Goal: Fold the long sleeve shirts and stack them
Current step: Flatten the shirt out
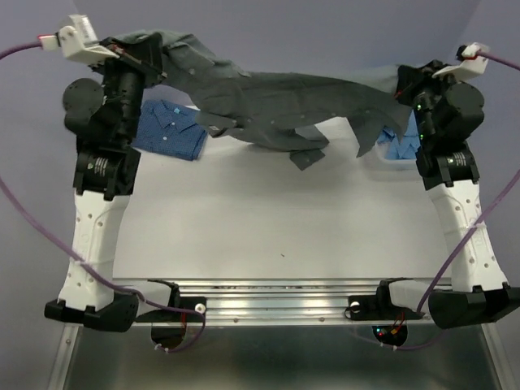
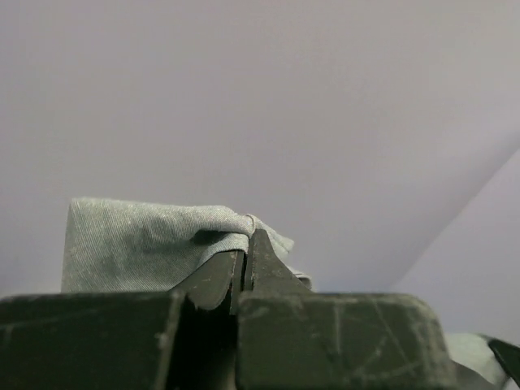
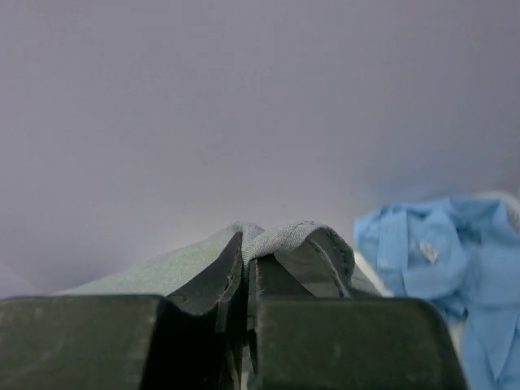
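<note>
A plain dark grey long sleeve shirt hangs stretched across the far side of the table, held up between both arms. My left gripper is shut on its left end; in the left wrist view the grey cloth folds over my left gripper. At the other end my right gripper is shut on the shirt, with a grey fold pinched in my right gripper. A dark blue patterned shirt lies folded on the table at the left. A light blue shirt lies crumpled at the far right.
The light blue shirt sits by the right arm, partly hidden behind the grey cloth. A sleeve of the grey shirt dangles toward the white table. The metal rail with both arm bases runs along the near edge.
</note>
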Tool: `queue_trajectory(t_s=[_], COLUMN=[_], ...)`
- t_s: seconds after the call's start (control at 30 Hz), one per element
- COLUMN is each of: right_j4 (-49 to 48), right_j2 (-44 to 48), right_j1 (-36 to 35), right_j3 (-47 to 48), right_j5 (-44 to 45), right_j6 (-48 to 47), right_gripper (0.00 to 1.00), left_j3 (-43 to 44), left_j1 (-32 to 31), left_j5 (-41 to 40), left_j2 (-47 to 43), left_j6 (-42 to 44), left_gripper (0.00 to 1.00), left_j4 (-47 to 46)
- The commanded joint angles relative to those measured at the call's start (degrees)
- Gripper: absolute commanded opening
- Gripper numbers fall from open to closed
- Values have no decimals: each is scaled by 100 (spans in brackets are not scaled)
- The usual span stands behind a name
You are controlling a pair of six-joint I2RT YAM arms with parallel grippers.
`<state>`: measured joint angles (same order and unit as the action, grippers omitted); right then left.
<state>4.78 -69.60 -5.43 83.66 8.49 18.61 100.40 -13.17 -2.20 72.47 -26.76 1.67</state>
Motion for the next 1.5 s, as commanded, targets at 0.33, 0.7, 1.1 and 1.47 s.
queue_trajectory(t_s=[0.33, 0.7, 1.1, 1.47], right_j4=[-416, -662, -601, -1002], right_j2=[-247, -387, -1809, -5465], right_j1=[-19, -19, -19, 33], right_j3=[2716, 3403, 3086, 6325], right_j5=[-392, -462, -514, -44], right_j6=[-1737, -2178, -2133, -2590], right_gripper=[1, 1, 1, 1], left_j3=[1692, 2080, 2176, 4529], left_j1=[-19, -19, 147, 1273], left_j5=[-1485, -1714, -1934, 602], left_j2=[-690, -822, 829, 3914], left_j6=[1121, 1288, 1280, 251], left_gripper=[0, 0, 0, 0], left_j4=[-870, -1133, -713, -894])
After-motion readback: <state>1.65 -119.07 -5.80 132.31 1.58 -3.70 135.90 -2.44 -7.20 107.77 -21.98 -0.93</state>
